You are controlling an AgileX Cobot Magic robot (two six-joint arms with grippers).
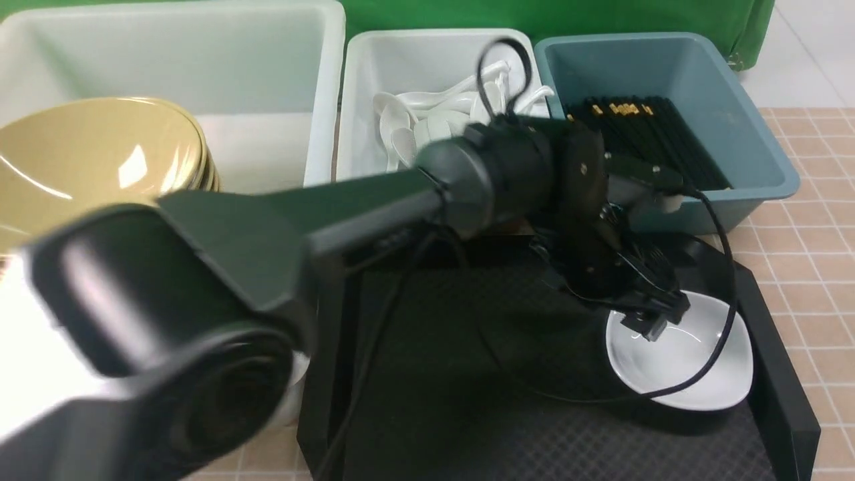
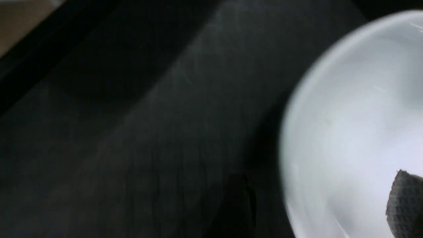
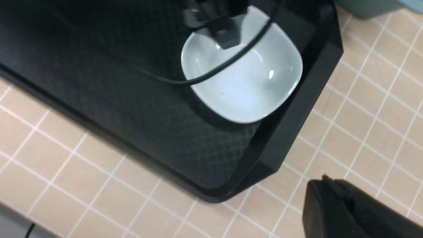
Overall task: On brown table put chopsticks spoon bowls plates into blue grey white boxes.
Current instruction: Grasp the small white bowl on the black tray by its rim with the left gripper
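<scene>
Brown tiled table (image 1: pixel 815 254), black textured tray (image 1: pixel 467 414): small glossy white rounded-square plate (image 1: pixel 674 354) at tray's 4 o'clock. Left gripper (image 1: pixel 651 317) jaws look spread astride its 10 o'clock rim. Seat deeper, then close squarely so it can't slip.

At six o'clock before me lies a black tray (image 1: pixel 434 401) with a cross-hatched floor, a raised rim and cut corners. A green cloth (image 1: pixel 568 17) runs along twelve o'clock, and pale floor tiles (image 1: pixel 815 53) show at one o'clock.
</scene>
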